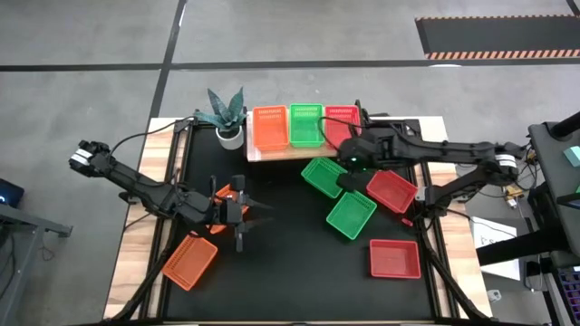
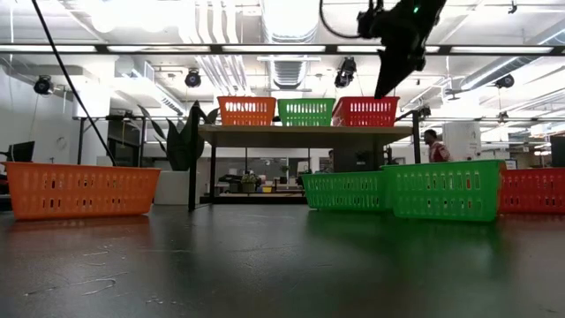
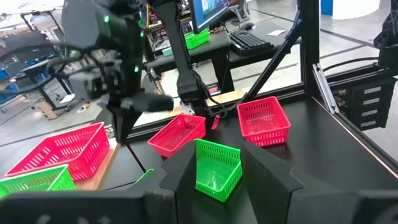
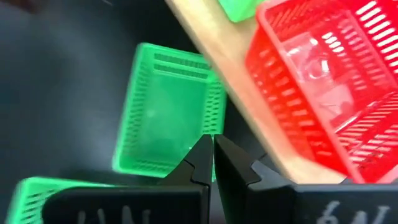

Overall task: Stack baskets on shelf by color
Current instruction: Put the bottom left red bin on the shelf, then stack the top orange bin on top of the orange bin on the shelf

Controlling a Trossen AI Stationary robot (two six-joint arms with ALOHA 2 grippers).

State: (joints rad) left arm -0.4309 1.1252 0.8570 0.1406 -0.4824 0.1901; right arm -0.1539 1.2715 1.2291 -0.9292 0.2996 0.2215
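Observation:
The shelf (image 1: 276,155) stands at the table's far edge and carries an orange basket (image 1: 269,128), a green basket (image 1: 305,125) and a red basket (image 1: 340,116) side by side. Two green baskets (image 1: 323,177) (image 1: 352,215), two red baskets (image 1: 391,190) (image 1: 394,258) and an orange basket (image 1: 190,263) rest on the tabletop. Another orange basket (image 1: 220,225) lies mostly hidden under the left arm. My left gripper (image 1: 265,215) is open, level above the table's left half, pointing right toward the green baskets (image 3: 216,167). My right gripper (image 4: 212,144) is shut and empty, hovering over the shelf's front edge (image 4: 249,124) above a green basket (image 4: 168,118).
A potted plant (image 1: 227,116) stands at the shelf's left end. Bare black tabletop lies in the middle and near part (image 1: 290,272). Wooden strips (image 1: 136,263) edge the table on the left and right. In the low view the right arm (image 2: 397,35) hangs above the shelf's red basket (image 2: 364,111).

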